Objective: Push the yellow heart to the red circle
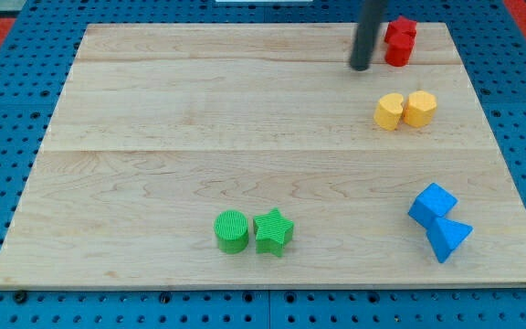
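Observation:
The yellow heart (389, 111) lies at the view's right, touching a yellow hexagon (420, 108) on its right. Two red blocks sit close together at the top right. The lower one looks like the red circle (397, 51). The upper red block (403, 28) has a shape I cannot make out. My tip (361, 67) is moving over the board just left of the red blocks, above and slightly left of the yellow heart, touching neither.
A green circle (231, 230) and a green star (273, 231) sit side by side at the bottom centre. Two blue blocks (432, 205) (448, 238) touch at the bottom right. The wooden board (199, 119) lies on a blue pegboard.

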`<action>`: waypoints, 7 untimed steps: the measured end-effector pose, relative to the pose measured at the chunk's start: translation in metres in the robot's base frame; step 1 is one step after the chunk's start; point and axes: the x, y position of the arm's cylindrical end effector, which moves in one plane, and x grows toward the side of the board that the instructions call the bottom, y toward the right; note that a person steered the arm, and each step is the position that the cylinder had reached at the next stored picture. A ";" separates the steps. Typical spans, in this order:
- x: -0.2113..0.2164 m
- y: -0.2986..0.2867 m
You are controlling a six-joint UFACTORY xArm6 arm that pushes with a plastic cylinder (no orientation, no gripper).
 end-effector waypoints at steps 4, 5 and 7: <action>0.168 0.006; 0.136 0.028; 0.058 0.038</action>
